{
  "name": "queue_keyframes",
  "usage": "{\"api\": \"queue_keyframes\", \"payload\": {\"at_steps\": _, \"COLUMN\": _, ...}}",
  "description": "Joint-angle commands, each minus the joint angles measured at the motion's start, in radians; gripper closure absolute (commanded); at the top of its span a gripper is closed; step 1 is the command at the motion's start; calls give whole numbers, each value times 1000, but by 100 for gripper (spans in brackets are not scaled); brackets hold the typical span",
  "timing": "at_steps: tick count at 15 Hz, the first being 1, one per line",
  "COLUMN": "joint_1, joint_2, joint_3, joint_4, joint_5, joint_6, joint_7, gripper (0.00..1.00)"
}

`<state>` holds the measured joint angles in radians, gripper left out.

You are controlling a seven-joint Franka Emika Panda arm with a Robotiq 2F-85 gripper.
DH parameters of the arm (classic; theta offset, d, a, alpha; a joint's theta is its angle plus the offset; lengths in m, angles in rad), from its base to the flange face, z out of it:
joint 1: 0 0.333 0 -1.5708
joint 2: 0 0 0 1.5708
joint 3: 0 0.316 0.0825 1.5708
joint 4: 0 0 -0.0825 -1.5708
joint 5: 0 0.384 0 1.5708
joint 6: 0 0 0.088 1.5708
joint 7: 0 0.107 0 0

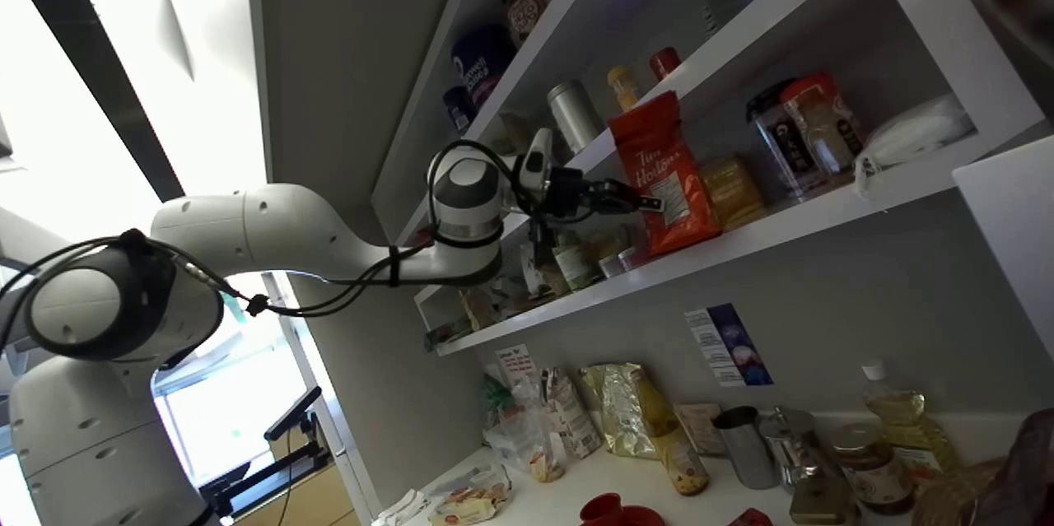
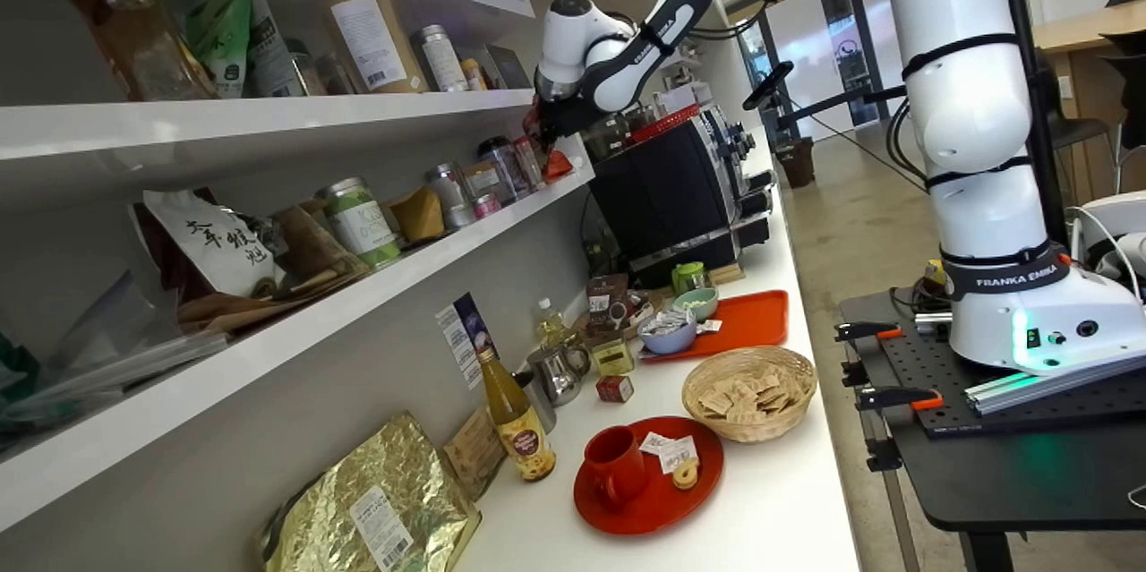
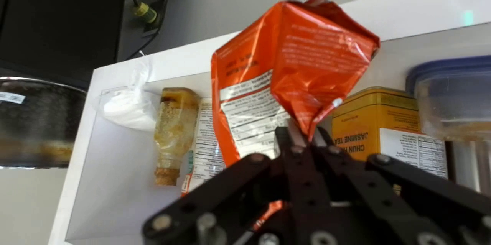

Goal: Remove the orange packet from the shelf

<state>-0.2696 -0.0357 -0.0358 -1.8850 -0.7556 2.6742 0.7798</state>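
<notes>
— While the black two-finger gripper [image 3: 307,137] pinches the tall glossy orange-red packet [image 1: 661,168], how to move?
— Packet's at the long white board shelf's [image 1: 823,211] front edge; draw straight out before lowering.

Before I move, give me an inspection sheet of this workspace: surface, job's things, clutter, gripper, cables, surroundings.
Surface: white wall shelf, with a white counter below.
Job's things: orange Tim Hortons packet at the shelf's front edge; whether its base touches the shelf, cannot tell.
Clutter: jasmine tea tin and corked bottle on the shelf; red mug on red plate on the counter.
Gripper: shut on a fold of the packet.
Cables: black cables strapped along the arm; snags: nothing seen.
Surroundings: large black appliance on the counter, in an exterior view.
</notes>
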Motion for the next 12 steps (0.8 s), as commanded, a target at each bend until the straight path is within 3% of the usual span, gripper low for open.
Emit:
{"api": "queue_keyframes", "payload": {"at_steps": 1, "joint_1": 9, "joint_2": -168, "joint_3": -4, "joint_4": -159, "joint_5": 60, "joint_6": -23, "joint_7": -116, "gripper": 98}}
{"api": "queue_keyframes", "payload": {"at_steps": 2, "joint_1": 45, "joint_2": -202, "joint_3": -32, "joint_4": -191, "joint_5": 93, "joint_6": -19, "joint_7": -166, "gripper": 98}}
{"api": "queue_keyframes", "payload": {"at_steps": 8, "joint_1": 176, "joint_2": -370, "joint_3": 8, "joint_4": -376, "joint_5": 418, "joint_6": -49, "joint_7": -504, "gripper": 98}}
{"api": "queue_keyframes", "payload": {"at_steps": 12, "joint_1": 301, "joint_2": -360, "joint_3": 117, "joint_4": -426, "joint_5": 563, "joint_6": -78, "joint_7": -551, "gripper": 98}}
